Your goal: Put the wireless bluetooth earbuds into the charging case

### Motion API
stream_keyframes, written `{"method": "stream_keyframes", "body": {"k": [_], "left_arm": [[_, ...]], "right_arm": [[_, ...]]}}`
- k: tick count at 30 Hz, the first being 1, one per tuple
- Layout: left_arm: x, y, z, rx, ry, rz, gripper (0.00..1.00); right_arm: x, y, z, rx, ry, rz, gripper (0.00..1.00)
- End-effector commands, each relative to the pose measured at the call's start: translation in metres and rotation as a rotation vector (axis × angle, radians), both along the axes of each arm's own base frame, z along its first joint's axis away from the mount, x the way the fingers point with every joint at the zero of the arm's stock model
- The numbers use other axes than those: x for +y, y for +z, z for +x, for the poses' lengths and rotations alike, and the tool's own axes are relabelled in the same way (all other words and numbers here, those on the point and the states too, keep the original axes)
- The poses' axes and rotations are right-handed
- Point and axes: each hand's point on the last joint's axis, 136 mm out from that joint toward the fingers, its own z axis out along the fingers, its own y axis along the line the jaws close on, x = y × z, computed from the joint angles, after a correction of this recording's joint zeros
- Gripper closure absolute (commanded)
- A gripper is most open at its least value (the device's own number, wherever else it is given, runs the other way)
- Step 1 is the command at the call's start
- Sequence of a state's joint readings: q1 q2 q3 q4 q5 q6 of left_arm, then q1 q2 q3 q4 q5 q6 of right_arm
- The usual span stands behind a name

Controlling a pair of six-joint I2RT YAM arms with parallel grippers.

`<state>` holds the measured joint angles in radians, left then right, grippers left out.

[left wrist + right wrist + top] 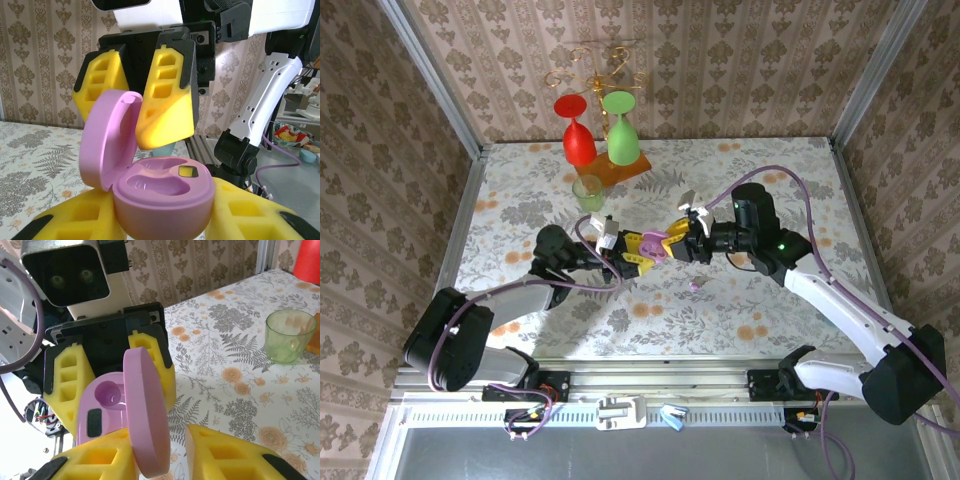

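Note:
My left gripper [162, 222] is shut on the lilac-purple charging case [162, 192] and holds it above the table. Its round lid [107, 142] stands open, and both sockets inside look empty. My right gripper [162, 442] is closing and faces it, with the lid [145, 412] standing between its yellow fingers [95, 462] close to the left one. In the top view the two grippers meet mid-table around the case [654, 244]. One tiny lilac earbud [695, 286] lies on the table just in front of them. The pale whitish earbud is out of view.
A small green cup [588, 190] stands behind the grippers. Further back, a red glass [578, 135] and a green glass [622, 132] rest on an orange stand. A white item [620, 412] and a pale blue item [672, 416] sit on the front rail.

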<state>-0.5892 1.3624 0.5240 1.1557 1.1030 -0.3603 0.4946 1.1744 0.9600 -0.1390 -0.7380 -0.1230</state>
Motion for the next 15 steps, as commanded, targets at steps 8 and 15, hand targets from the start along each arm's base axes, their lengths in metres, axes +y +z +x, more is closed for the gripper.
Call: {"method": "stream_keyframes", "body": {"k": [8, 15], "left_arm": [[0.0001, 0.0082, -0.0069, -0.034, -0.038, -0.024, 0.75], [-0.0005, 0.0067, -0.0048, -0.029, -0.028, -0.024, 0.68]], "right_arm": [[0.005, 0.0045, 0.0004, -0.039, 0.02, -0.021, 0.95], [0.0015, 0.0112, -0.0015, -0.069, 0.004, -0.012, 1.0]]}}
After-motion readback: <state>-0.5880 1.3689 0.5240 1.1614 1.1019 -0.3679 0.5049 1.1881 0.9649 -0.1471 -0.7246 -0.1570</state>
